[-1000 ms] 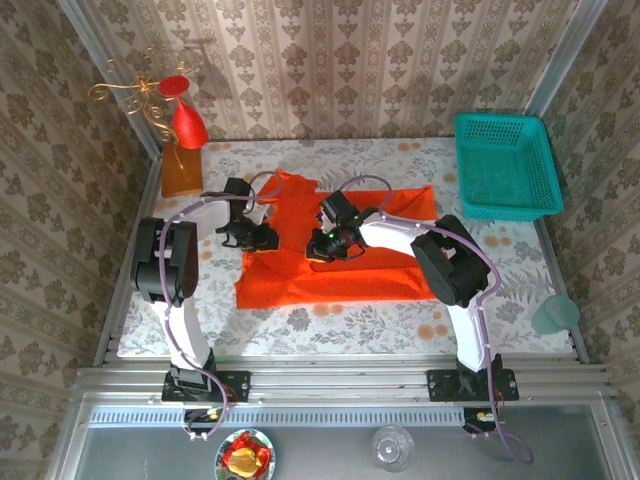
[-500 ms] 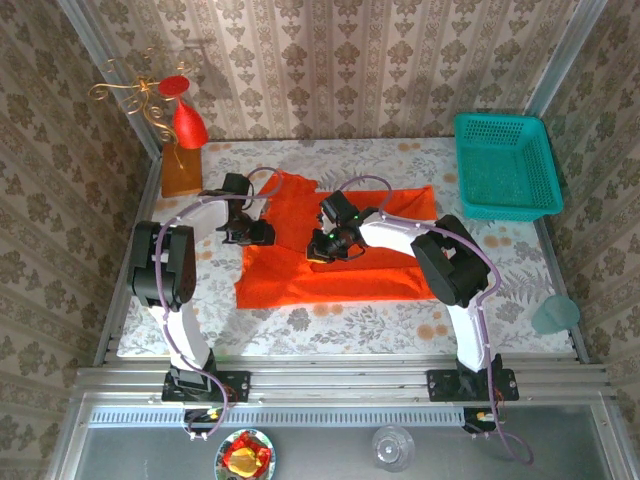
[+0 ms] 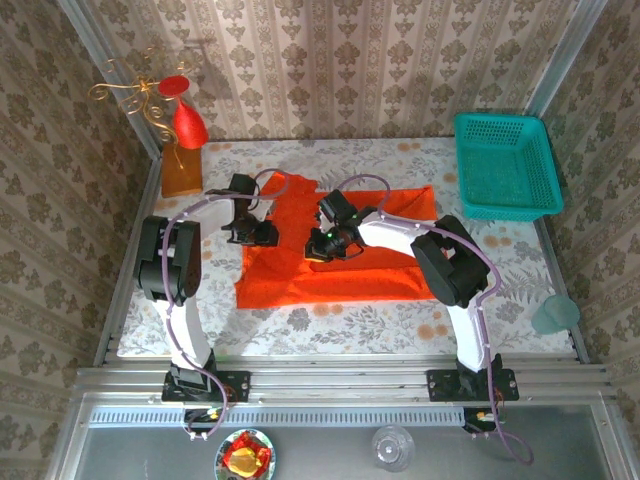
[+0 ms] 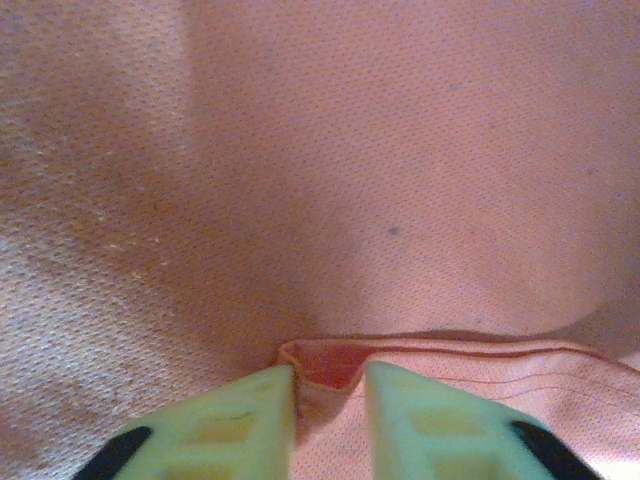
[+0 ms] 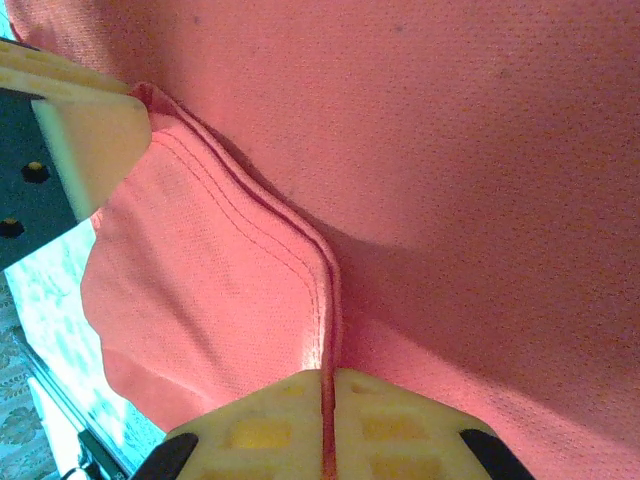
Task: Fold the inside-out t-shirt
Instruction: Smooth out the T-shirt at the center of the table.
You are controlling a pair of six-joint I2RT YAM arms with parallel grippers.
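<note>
- On the flowered worktop (image 3: 300, 322), mid-area – the inside-out t-shirt (image 3: 345, 270) lies spread as a wide orange-red sheet, wrinkly, with one flap sticking up at the far-left corner.
- My left pincer (image 4: 330, 385) is at the shirt's left edge. The jaws are narrow, with a bunched fold of hem pinched between the pale green fingers (image 4: 250, 410).
- My right pincer (image 5: 327, 390) is over the shirt's middle, just right of the left one. The jaws are closed tight on a stitched hem edge, so only a thin line of fabric shows between the fingers.
- Right wrist view – the double-stitched hem curves from my fingers toward the upper left, and the patterned worktop shows at lower left.
- Teal basket (image 3: 505, 165) at the far-right corner, well apart from the shirt.
- Glossy red cone ornament (image 3: 188, 125) at the far-left corner, on an amber block (image 3: 181, 170).
</note>
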